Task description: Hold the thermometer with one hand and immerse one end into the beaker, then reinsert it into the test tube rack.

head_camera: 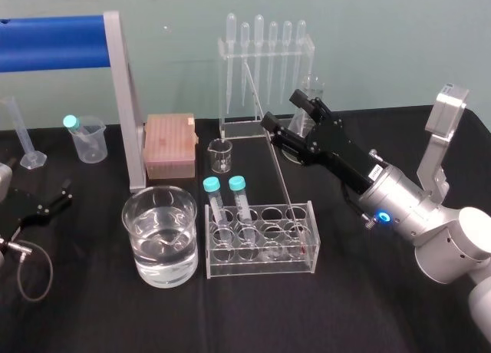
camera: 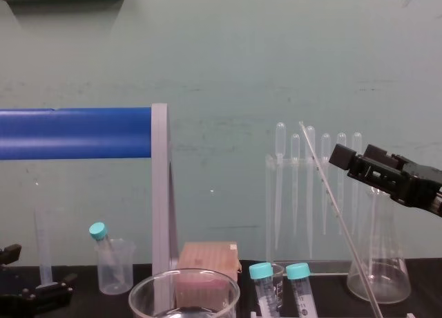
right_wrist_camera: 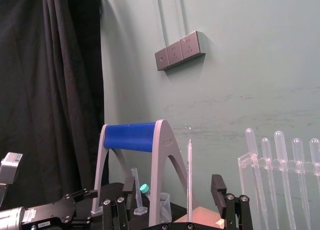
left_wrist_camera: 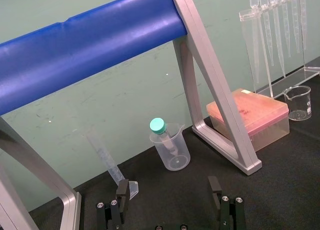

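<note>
The thermometer (head_camera: 270, 142) stands tilted in the clear test tube rack (head_camera: 307, 249), its foot in a back hole at the rack's right end and its top leaning toward the pipette stand. My right gripper (head_camera: 281, 110) is open just short of its upper part. In the right wrist view the thermometer (right_wrist_camera: 189, 180) rises between the spread fingers (right_wrist_camera: 220, 192) and touches neither. The beaker (head_camera: 159, 234), wide and about half full of water, sits just left of the rack. My left gripper (head_camera: 47, 207) rests open on the table at the far left, with nothing between its fingers (left_wrist_camera: 122, 192).
Two teal-capped tubes (head_camera: 239, 199) stand in the rack's left end. Behind it are a small glass beaker (head_camera: 220, 155), a pipette stand (head_camera: 265, 77), a pink tip box (head_camera: 169, 144) and a conical flask (camera: 378, 263). A blue-barred frame (head_camera: 123, 100) stands at the back left.
</note>
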You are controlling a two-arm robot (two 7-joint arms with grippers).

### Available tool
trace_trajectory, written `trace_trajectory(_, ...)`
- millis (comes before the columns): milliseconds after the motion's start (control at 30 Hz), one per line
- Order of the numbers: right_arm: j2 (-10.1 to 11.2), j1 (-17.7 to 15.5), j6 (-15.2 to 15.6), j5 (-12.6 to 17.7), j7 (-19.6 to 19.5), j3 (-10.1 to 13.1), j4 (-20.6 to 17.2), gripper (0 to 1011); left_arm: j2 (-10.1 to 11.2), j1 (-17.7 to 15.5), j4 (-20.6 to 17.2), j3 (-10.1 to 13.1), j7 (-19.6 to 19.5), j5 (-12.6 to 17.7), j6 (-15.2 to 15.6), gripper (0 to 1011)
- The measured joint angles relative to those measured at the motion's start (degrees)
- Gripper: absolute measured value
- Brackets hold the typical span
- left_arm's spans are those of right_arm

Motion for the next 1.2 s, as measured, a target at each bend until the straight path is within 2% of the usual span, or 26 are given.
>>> trace_trajectory(100, 0.00, 0.00, 0.00, 0.00, 0.00, 0.00, 0.00, 1003, 0.00, 0.00, 0.00, 0.00, 0.00, 0.00, 0.00, 1008)
trace_trajectory(433, 0.05, -0.14, 0.09, -0.27, -0.55, 0.07, -0.25, 1003, 0.00, 0.00, 0.00, 0.00, 0.00, 0.00, 0.00, 1008)
trace_trajectory(533, 0.82, -2.24, 1.35, -3.92, -8.12, 1.35, -3.59, 1003, 0.00, 0.00, 0.00, 0.00, 0.00, 0.00, 0.00, 1008)
trace_trajectory(567, 1.21, -3.62, 2.18, -6.65, -12.93, 2.23, -5.67, 1003, 0.00, 0.00, 0.00, 0.00, 0.00, 0.00, 0.00, 1008)
trace_trajectory(600, 1.21, -3.62, 2.18, -6.65, -12.93, 2.23, -5.67, 1003, 0.00, 0.00, 0.00, 0.00, 0.00, 0.00, 0.00, 1008)
trace_trajectory(633, 1.66, -4.97, 3.26, -9.51, -17.51, 3.00, -7.71, 1003, 0.00, 0.00, 0.00, 0.00, 0.00, 0.00, 0.00, 1008)
trace_trajectory(667, 1.93, -5.60, 3.88, -11.24, -19.91, 3.29, -8.70, 1003, 0.00, 0.00, 0.00, 0.00, 0.00, 0.00, 0.00, 1008)
trace_trajectory(700, 2.33, -6.80, 5.14, -14.69, -24.59, 3.91, -10.41, 1003, 0.00, 0.00, 0.00, 0.00, 0.00, 0.00, 0.00, 1008)
trace_trajectory(767, 2.63, -8.62, 7.28, -18.63, -30.20, 4.96, -12.51, 1003, 0.00, 0.00, 0.00, 0.00, 0.00, 0.00, 0.00, 1008)
trace_trajectory(933, 2.83, -11.32, 10.62, -22.78, -36.42, 6.58, -14.65, 1003, 0.00, 0.00, 0.00, 0.00, 0.00, 0.00, 0.00, 1008)
trace_trajectory(1100, 2.40, -13.35, 12.52, -24.48, -38.96, 7.88, -15.21, 1003, 0.00, 0.00, 0.00, 0.00, 0.00, 0.00, 0.00, 1008)
trace_trajectory(1200, 2.04, -13.85, 12.86, -24.67, -39.22, 8.25, -14.99, 1003, 0.00, 0.00, 0.00, 0.00, 0.00, 0.00, 0.00, 1008)
